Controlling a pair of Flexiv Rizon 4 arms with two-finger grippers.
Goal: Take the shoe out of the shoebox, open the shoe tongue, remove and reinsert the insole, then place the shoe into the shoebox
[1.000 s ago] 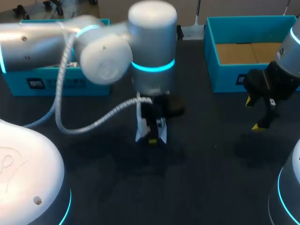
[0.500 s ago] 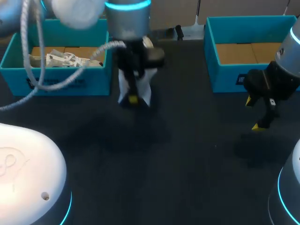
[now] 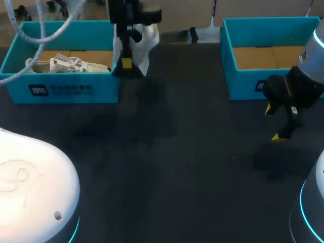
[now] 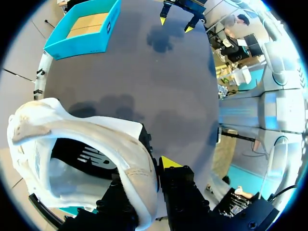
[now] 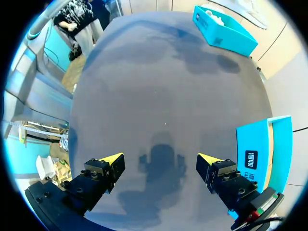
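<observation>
A white shoe hangs above the right end of the left blue shoebox, and my left gripper is shut on it. In the left wrist view the fingers pinch the rim of the shoe at its opening, my left gripper shows one yellow tip, and the dark inside of the shoe is visible. Something white and crumpled lies in the left box. My right gripper stands open over bare table in front of the right blue shoebox. Nothing is between my right gripper's fingers.
The right shoebox shows only its cardboard floor and stands close beside my right gripper, with its wall in the right wrist view. The dark table stretches between the two boxes. A white robot base fills the near left corner.
My left arm has carried the shoe from the middle of the table back and to the left, up to the left shoebox. The right arm has not moved.
</observation>
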